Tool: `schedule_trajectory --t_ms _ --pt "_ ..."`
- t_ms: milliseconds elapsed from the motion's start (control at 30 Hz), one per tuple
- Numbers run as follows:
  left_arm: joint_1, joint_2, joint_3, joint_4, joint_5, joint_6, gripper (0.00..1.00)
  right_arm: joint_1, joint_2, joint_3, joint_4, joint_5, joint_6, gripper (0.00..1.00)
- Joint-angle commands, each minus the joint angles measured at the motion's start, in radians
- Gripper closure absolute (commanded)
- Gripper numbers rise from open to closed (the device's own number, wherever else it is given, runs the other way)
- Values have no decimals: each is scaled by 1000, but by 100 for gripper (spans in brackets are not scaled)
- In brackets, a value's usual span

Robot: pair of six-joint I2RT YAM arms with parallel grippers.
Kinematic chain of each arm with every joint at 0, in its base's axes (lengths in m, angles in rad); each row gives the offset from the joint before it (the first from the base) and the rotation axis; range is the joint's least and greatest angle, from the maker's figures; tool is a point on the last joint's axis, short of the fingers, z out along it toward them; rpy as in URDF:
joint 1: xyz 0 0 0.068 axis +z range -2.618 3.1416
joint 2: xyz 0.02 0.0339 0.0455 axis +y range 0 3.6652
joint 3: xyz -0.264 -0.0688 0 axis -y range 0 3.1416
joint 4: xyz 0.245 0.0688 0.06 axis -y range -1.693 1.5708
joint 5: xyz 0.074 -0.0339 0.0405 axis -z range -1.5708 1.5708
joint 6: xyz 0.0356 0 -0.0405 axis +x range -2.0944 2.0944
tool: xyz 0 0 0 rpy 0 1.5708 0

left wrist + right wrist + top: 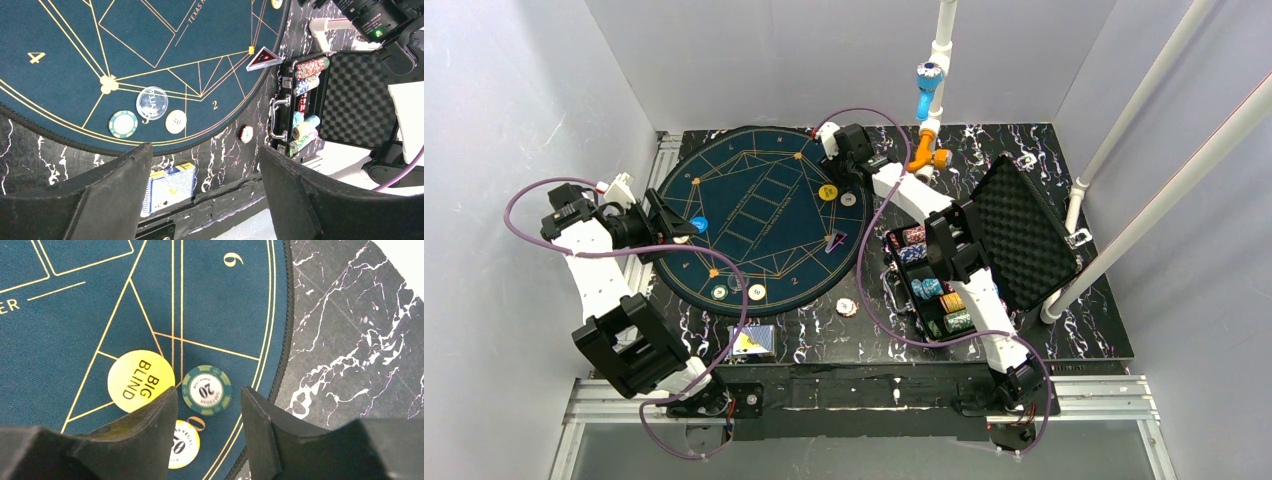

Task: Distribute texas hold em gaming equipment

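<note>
Your right tool [207, 412] hung over the far right edge of the round mat [754, 160], its jaws apart and clamped on nothing. A green chip [206, 390] lay flat on the mat between its tips. Just beside that chip on the mat sat a yellow disc [141, 381] reading "Big Blind". A pale chip [184, 445] was half hidden under one finger.

Your left tool [205, 160] hovered at the mat's left edge, jaws wide apart and empty. Near the mat's near rim lay a second green chip [123, 123], a clear disc [151, 102] and a cream chip [176, 121].

Off that rim, on the counter [1074, 330], lay a red-and-white chip [246, 133] and a deck of cards [172, 186]. One finger cut off part of the deck.

To the right of the mat stood the open case [1024, 230] with rows of chips [959, 321]. Your right arm [969, 275] crossed over it and hid part of them.
</note>
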Motion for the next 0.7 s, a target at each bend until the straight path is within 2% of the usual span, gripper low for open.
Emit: schedule_trajectory --t_ms 0,100,333,667 --pt "8 -7 26 -14 24 10 24 -16 21 9 47 14 -8 41" --pt "9 -6 25 -14 24 12 24 -15 19 9 45 12 -11 37" --pt "8 -7 25 -14 24 16 24 -1 -28 9 28 -34 -16 33" --pt "7 -18 19 -14 40 24 24 80 -259 -105 -97 -221 -79 8"
